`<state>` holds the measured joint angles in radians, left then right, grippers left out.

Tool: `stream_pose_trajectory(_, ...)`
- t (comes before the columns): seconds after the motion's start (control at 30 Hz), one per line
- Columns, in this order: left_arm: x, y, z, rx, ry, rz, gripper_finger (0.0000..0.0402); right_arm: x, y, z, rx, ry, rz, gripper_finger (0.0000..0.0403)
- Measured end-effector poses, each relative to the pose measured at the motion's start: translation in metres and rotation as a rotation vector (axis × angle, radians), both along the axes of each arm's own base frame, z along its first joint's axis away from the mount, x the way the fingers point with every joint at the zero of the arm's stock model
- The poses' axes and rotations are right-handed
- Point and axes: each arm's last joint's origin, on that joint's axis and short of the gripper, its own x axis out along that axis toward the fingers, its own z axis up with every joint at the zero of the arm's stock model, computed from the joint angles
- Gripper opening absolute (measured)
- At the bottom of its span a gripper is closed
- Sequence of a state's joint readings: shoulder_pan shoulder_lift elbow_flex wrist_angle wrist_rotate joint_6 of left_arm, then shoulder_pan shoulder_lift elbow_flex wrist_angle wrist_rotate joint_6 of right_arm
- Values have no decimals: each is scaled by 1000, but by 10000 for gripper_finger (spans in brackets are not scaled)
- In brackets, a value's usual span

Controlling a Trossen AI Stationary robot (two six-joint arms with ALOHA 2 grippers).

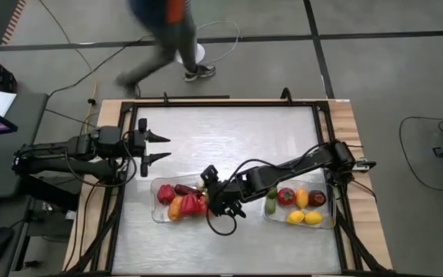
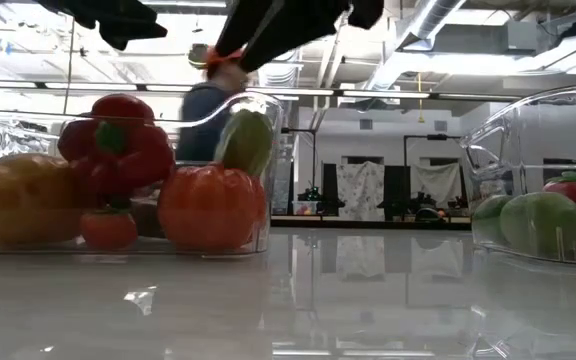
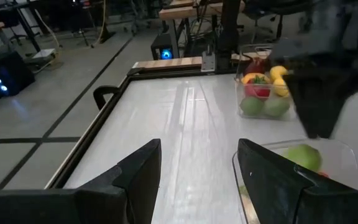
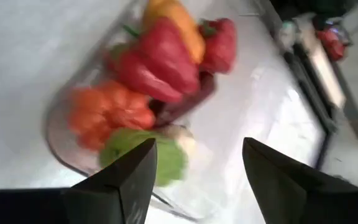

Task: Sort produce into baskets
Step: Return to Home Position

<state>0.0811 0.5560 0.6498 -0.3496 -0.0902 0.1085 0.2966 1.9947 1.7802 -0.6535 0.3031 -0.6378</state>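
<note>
Two clear baskets stand near the table's front edge. The left basket (image 1: 157, 212) holds red, orange, yellow and dark purple produce (image 1: 181, 201), plus a green piece (image 4: 140, 150) and a white bulb (image 4: 183, 138) at its right end. The right basket (image 1: 330, 221) holds green, red, yellow and dark pieces (image 1: 298, 206). My right gripper (image 1: 214, 191) hovers open above the left basket's right end, nothing between its fingers (image 4: 197, 149). My left gripper (image 1: 160, 148) waits open over the table's left side, clear of everything.
Bare tabletop (image 1: 229, 138) stretches across the far half. A wooden frame (image 1: 344, 115) borders the table. A person (image 1: 168, 35) walks on the floor beyond the far edge. In the low view the left basket's wall (image 2: 273, 150) stands left, the right basket's wall (image 2: 488, 130) right.
</note>
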Motion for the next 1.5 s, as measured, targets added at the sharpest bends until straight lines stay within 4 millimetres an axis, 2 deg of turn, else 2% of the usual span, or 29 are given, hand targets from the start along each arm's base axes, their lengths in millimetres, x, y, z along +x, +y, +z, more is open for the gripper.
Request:
stream_pose_trajectory(0.13,0,0,0,-1,0,-3,200,-12,-10,23,18,-40,-89,264)
stream_pose_trajectory(0.27,1,-2,3,9,-32,-66,200,-34,-38,48,179,-38,-316,260)
stream_pose_trajectory(0.4,3,-3,9,14,-109,-121,200,-65,-65,52,267,-18,-514,245)
stream_pose_trajectory(0.53,10,-2,-6,61,-241,-104,200,-97,-71,51,340,-129,-522,222)
stream_pose_trajectory(0.63,15,1,-20,98,-338,-30,200,-120,-74,40,432,-264,-517,203)
stream_pose_trajectory(0.73,15,3,-28,116,-387,53,200,-140,-77,14,504,-360,-519,187)
stream_pose_trajectory(0.93,13,4,-24,79,-465,96,200,-181,-84,-29,629,-493,-532,162)
stream_pose_trajectory(1.1,7,3,-19,17,-520,68,200,-212,-89,-45,731,-646,-494,148)
stream_pose_trajectory(1.2,9,3,-22,-28,-495,68,200,-228,-92,-59,760,-709,-473,143)
stream_pose_trajectory(1.27,13,2,-33,-79,-448,67,200,-237,-94,-68,772,-735,-468,140)
stream_pose_trajectory(1.37,17,0,-62,-151,-361,71,200,-249,-97,-77,787,-769,-460,137)
stream_pose_trajectory(1.5,13,-2,-88,-202,-326,132,200,-262,-101,-86,770,-802,-448,137)
